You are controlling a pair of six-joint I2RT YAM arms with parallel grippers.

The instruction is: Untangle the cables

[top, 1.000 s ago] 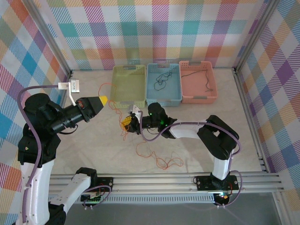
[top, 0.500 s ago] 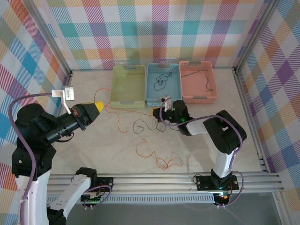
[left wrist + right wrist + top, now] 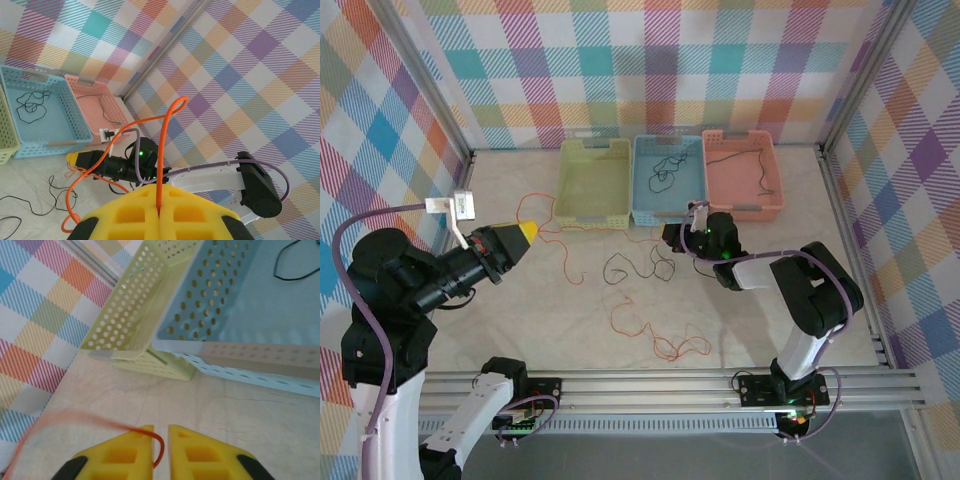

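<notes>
Beige table (image 3: 520, 320) | left gripper (image 3: 159, 192) clenched on orange cable (image 3: 164, 150) | right gripper (image 3: 161, 429) slightly parted, cable at gap

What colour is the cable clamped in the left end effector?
Orange; the cable shows best in the left wrist view.

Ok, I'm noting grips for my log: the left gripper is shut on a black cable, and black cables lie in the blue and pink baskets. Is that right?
Not quite. The left gripper is shut on an orange cable, not a black one. The left wrist view shows it pinched between the yellow fingers. Black cables do lie in the blue basket and pink basket.
</notes>
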